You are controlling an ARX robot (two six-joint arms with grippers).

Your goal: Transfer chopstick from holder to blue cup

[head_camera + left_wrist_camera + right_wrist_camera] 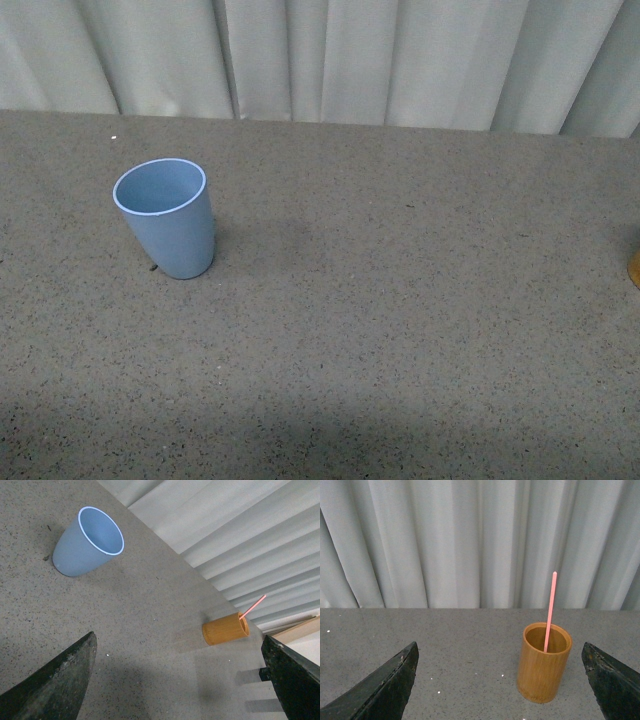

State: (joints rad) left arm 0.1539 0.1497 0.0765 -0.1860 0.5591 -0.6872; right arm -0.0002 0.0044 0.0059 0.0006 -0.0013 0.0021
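The blue cup [166, 217] stands upright and empty on the left of the grey table; it also shows in the left wrist view [88, 541]. A single pink chopstick [549, 611] stands in a round bamboo holder [543, 669], leaning on its rim; both show in the left wrist view too, the chopstick [252, 607] and the holder [225, 629]. In the front view only a sliver of the holder [634, 268] shows at the right edge. My left gripper [177, 680] is open and empty, far from the cup. My right gripper [500, 682] is open, facing the holder from a distance.
The grey speckled table [400, 330] ends at a pleated white curtain [330, 55] along the back. A pale wooden board [300, 630] shows past the holder in the left wrist view.
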